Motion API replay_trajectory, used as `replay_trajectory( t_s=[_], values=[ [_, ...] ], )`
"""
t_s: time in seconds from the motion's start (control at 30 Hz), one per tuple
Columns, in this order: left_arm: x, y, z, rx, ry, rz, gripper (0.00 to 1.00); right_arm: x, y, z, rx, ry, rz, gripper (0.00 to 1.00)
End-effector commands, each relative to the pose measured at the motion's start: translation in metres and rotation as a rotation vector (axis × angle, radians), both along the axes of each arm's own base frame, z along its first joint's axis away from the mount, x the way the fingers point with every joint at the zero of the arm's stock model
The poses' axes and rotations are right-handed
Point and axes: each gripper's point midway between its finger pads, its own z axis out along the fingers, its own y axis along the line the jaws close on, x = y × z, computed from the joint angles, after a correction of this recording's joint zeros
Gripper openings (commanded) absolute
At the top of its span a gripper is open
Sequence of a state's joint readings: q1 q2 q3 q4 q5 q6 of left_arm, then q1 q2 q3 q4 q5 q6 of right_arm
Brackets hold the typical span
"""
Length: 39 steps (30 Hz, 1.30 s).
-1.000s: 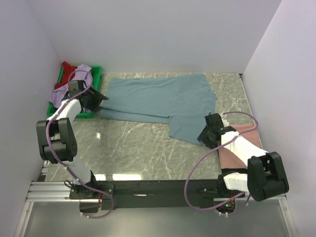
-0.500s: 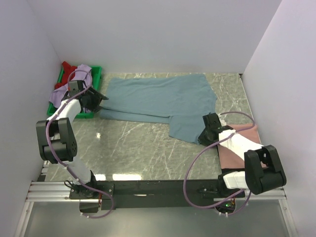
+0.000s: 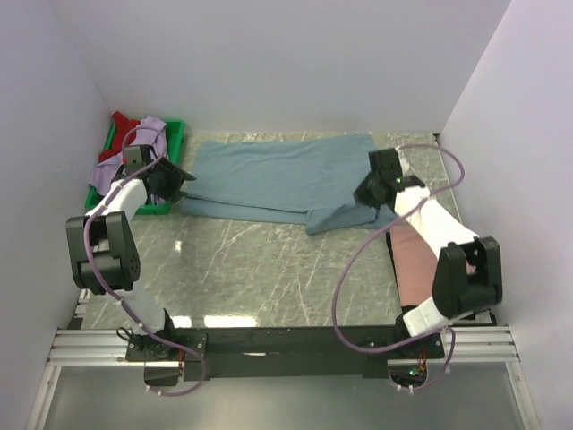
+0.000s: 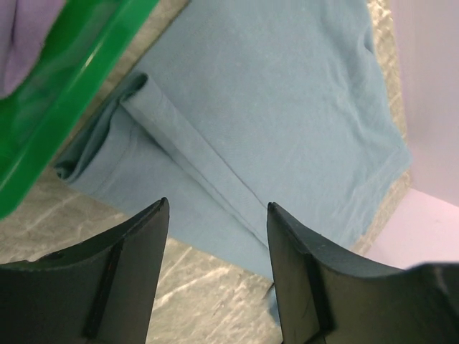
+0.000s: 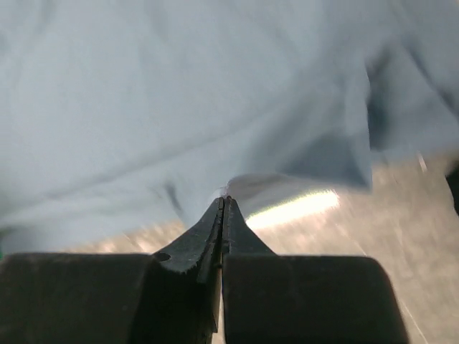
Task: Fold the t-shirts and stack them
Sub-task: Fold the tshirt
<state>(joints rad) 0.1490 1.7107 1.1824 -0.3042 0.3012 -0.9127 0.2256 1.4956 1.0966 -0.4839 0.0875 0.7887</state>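
A grey-blue t-shirt [image 3: 277, 175] lies spread across the back of the table, its near edge folded over. My right gripper [image 3: 363, 195] is shut on the edge of the shirt's right-hand flap, and the cloth [image 5: 179, 93] bunches at the closed tips of the right gripper [image 5: 224, 201]. My left gripper [image 3: 179, 186] stands open at the shirt's left end. In the left wrist view the left gripper [image 4: 217, 208] has only the table and the folded hem [image 4: 179, 136] between its fingers. A salmon pink t-shirt [image 3: 419, 260] lies at the right, under the right arm.
A green tray [image 3: 175, 134] stands at the back left and holds a lavender t-shirt [image 3: 134, 152] and a red t-shirt [image 3: 121, 125]. Its rim [image 4: 72, 79] is close beside my left fingers. White walls enclose the table on three sides.
My right gripper has shut on the grey-blue shirt's near right flap and carried it toward the back, uncovering more of the pink shirt. The left gripper has barely moved.
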Motion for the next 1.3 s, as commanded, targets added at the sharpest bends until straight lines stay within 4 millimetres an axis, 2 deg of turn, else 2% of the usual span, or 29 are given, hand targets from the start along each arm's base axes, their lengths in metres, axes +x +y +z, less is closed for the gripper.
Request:
replay_trajectory(
  t_s=[0.0,0.03,0.07,0.1,0.13,0.17,0.2,0.27,0.3,0.33,0.5,0.67,0.87,1.03,1.27],
  values=[
    [0.022,0.004,0.006,0.027,-0.029,0.029,0.62,0.041,-0.01,0.024,-0.033,-0.04,-0.011,0.0],
    [0.024,0.004,0.005,0.031,-0.024,0.033,0.62,0.05,-0.01,0.015,-0.034,-0.017,-0.01,0.0],
    [0.027,0.005,0.004,0.032,-0.023,0.039,0.62,0.059,-0.013,0.015,-0.033,-0.018,-0.013,0.0],
    [0.032,0.005,0.003,0.035,-0.024,0.04,0.62,0.074,-0.013,0.027,-0.018,-0.045,-0.012,0.0],
    [0.034,0.004,0.001,0.035,-0.019,0.04,0.62,0.082,-0.014,0.017,-0.018,-0.021,-0.007,0.0],
    [0.036,0.004,0.001,0.037,-0.017,0.04,0.61,0.089,-0.015,0.018,-0.013,-0.026,-0.009,0.0],
    [0.042,0.006,-0.001,0.05,-0.015,0.045,0.61,0.101,-0.013,0.029,0.011,-0.066,0.001,0.0],
    [0.045,0.006,-0.003,0.06,-0.01,0.048,0.61,0.114,-0.014,0.026,0.012,-0.075,0.006,0.0],
    [0.047,0.006,-0.008,0.059,0.003,0.049,0.61,0.124,-0.015,0.036,0.015,-0.102,0.006,0.0],
    [0.051,0.006,-0.007,0.065,-0.001,0.051,0.61,0.13,-0.016,0.032,0.011,-0.099,0.009,0.0],
    [0.061,0.005,-0.018,0.072,0.03,0.073,0.57,0.154,-0.017,0.049,0.044,-0.205,0.021,0.0],
    [0.061,0.005,-0.025,0.102,0.056,0.111,0.53,0.161,-0.019,0.072,0.056,-0.305,0.027,0.0],
    [0.067,0.005,-0.018,0.129,0.061,0.128,0.52,0.169,-0.028,0.091,0.072,-0.414,0.016,0.0],
    [0.073,0.004,-0.005,0.139,0.029,0.124,0.52,0.174,-0.032,0.089,0.093,-0.428,0.016,0.0],
    [0.068,0.003,-0.012,0.158,0.053,0.12,0.52,0.182,-0.031,0.076,0.125,-0.413,0.031,0.0]
  ],
)
